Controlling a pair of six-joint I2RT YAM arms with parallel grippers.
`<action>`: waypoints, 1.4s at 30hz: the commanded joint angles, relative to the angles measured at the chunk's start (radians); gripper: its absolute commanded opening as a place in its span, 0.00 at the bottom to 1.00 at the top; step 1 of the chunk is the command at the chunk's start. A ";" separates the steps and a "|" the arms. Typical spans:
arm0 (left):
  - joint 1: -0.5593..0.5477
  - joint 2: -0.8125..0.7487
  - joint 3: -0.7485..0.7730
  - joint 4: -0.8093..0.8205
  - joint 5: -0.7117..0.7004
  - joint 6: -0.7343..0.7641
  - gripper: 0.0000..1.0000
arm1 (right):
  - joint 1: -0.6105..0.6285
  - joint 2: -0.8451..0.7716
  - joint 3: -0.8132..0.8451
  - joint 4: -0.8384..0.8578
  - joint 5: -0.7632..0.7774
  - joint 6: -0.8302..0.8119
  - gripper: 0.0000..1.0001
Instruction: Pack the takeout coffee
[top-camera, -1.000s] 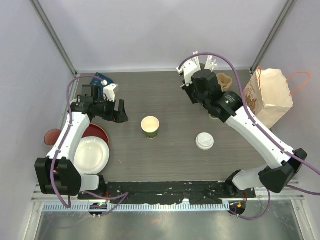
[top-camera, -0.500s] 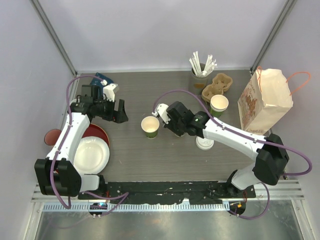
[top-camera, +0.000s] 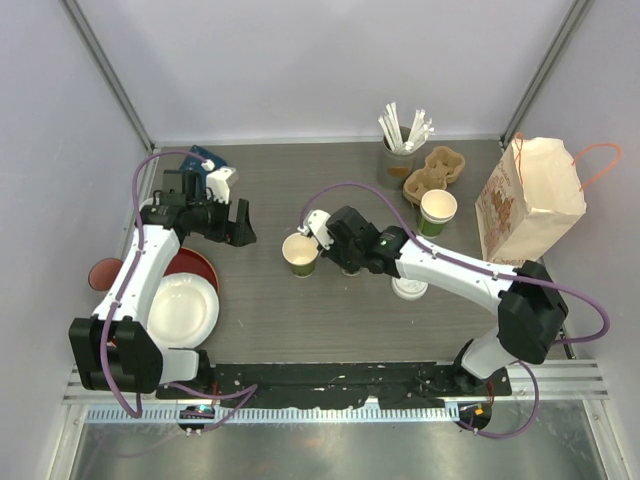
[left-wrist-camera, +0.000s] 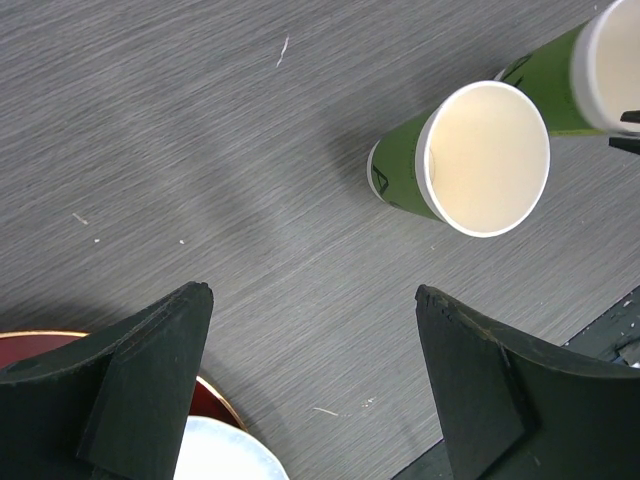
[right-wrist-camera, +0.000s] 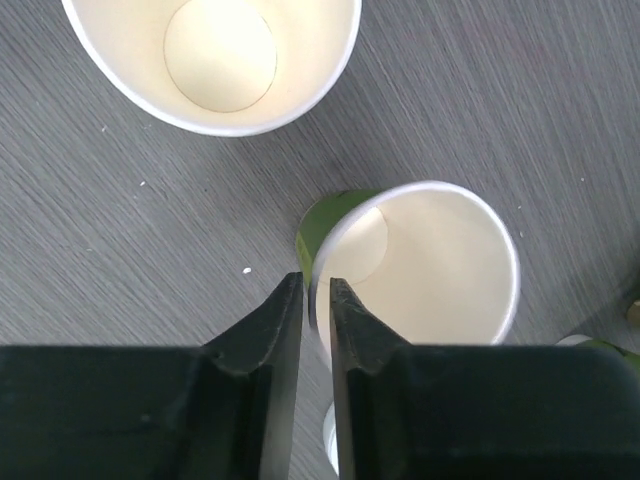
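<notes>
Two green paper cups are now coming together near the middle of the table (top-camera: 270, 180). The standing cup (top-camera: 300, 253) is resting open and empty where it was a second ago. The carried cup (right-wrist-camera: 430, 270) is arriving just beside it, on the side nearer the right arm. The right tool (right-wrist-camera: 316, 290) is opening to let go of that cup's wall, one finger inside the rim and one outside. Whether its base is touching the table I cannot tell.

A second ago the right arm was reaching over the back corner by the carrier (top-camera: 440, 165). Since then it has been swinging forward and to its left, and over the last half second it is only creeping closer to the standing cup. That is revealing a third cup (top-camera: 437, 210) standing by the carrier. The lid (top-camera: 408, 288) is lying half under the right forearm.

The left tool (left-wrist-camera: 312, 292) is hovering with its fingers wide apart and nothing between them, unmoved throughout.

Judging from this, the cups are still being gathered; capping them, seating them in the carrier and loading the paper bag (top-camera: 530, 195) are not yet done.
</notes>
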 joint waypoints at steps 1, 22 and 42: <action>-0.002 -0.028 0.017 -0.005 0.010 0.019 0.88 | 0.006 -0.010 0.020 0.020 0.021 0.022 0.33; -0.002 -0.040 0.005 0.012 0.051 0.023 0.89 | -0.535 -0.212 0.138 -0.470 -0.171 0.313 0.54; -0.002 -0.069 0.009 -0.002 0.139 0.019 0.89 | -0.573 -0.263 -0.233 -0.370 -0.002 0.811 0.48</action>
